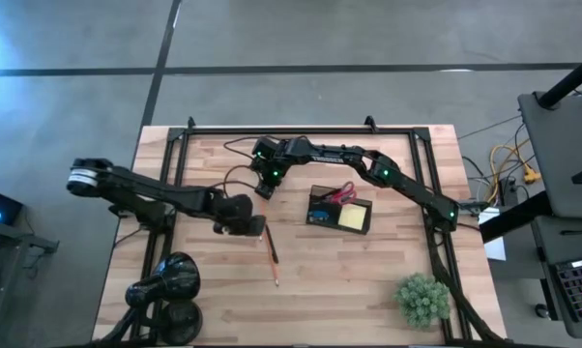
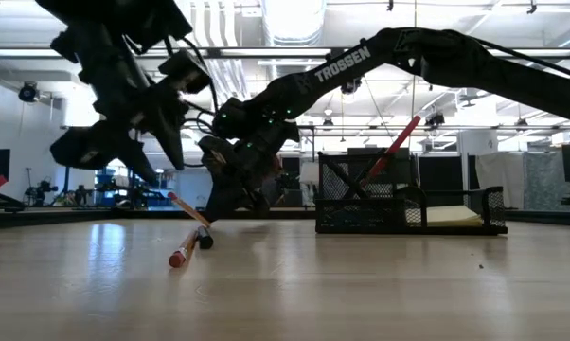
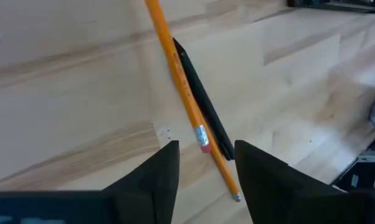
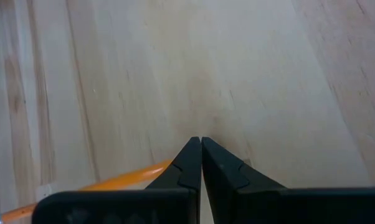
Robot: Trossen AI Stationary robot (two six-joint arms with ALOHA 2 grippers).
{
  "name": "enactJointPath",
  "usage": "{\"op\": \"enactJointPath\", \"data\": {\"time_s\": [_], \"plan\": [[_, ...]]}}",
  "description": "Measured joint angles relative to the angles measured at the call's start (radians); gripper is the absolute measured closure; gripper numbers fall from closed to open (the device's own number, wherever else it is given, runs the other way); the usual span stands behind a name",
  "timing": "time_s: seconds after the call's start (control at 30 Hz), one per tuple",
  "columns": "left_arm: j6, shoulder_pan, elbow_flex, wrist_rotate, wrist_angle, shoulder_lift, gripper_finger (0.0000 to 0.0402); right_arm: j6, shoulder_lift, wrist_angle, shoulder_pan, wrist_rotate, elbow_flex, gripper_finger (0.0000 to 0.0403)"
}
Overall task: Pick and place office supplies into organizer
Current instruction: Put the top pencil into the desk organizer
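An orange pencil [image 3: 175, 68] and a dark pen [image 3: 200, 99] lie side by side flat on the wooden table [image 1: 349, 271], left of centre [image 1: 271, 253]. The orange pencil [image 3: 228, 177] shows past the eraser of a second, raised one. My left gripper [image 3: 206, 149] hangs open just above them, a finger on either side of the eraser end, touching neither. My right gripper [image 4: 200, 140] is shut on the other end of the raised pencil, pointing down at bare wood near the far middle [image 1: 264, 189]. The organizer [image 1: 368, 220] holds red-handled scissors [image 1: 341, 192], a blue piece [image 1: 318, 215] and a yellow pad [image 1: 353, 217].
A black round lamp-like object [image 1: 170, 285] stands at the near left corner. A green spiky ball [image 1: 423, 298] sits at the near right. A black frame rail [image 1: 301, 130] runs along the far edge and down both sides. Bare wood lies between the pencils and the ball.
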Motion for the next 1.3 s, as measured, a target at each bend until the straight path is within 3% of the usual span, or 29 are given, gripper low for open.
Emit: {"op": "enactJointPath", "data": {"time_s": [0.2,0.43,0.9,1.3], "plan": [[-0.025,0.001,0.000,0.000,0.017,0.046,0.0270,-0.006,0.000,0.004,0.000,0.000,0.000,0.0394],[-0.027,0.013,0.009,0.001,0.147,0.129,0.0270,-0.009,0.001,0.009,0.000,0.000,0.000,0.0394],[-0.016,0.019,0.013,0.004,0.118,0.154,0.0271,-0.010,0.001,0.009,0.000,0.000,0.000,0.0394],[0.009,0.020,0.013,-0.021,0.117,0.154,0.0327,-0.009,0.001,0.009,0.000,0.000,0.000,0.0394]]}}
